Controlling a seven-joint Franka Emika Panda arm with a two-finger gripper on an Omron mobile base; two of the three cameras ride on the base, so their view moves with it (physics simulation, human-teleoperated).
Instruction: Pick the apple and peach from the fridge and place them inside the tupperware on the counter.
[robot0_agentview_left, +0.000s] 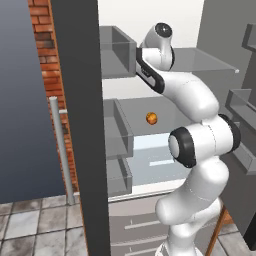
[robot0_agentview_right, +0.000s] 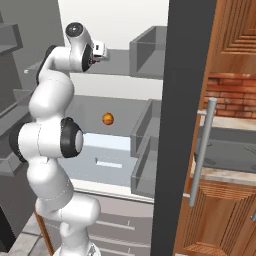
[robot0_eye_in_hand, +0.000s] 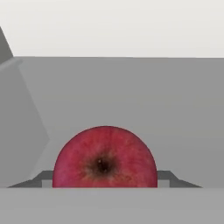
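Before me sits a round dark red apple (robot0_eye_in_hand: 105, 157), faintly streaked, brown at its dimple, on my fridge's plain grey shelf (robot0_eye_in_hand: 131, 96); below, a small orange-yellow peach (robot0_agentview_left: 151, 118).

Apple (robot0_eye_in_hand: 105, 157): you see only its upper part in the hand view, the bottom is cut off, so its contact with the shelf (robot0_eye_in_hand: 131, 100) is hidden. Whether the jaws touch its sides you can't tell; just slivers of the fingertips (robot0_eye_in_hand: 168, 177) peek out either side. In the left base view the arm's own links cover the hand and the apple. Fridge (robot0_agentview_left: 80, 125) doors run off the frame top and bottom in both base views. Peach (robot0_agentview_left: 151, 118) is too small there to make out any surface detail.
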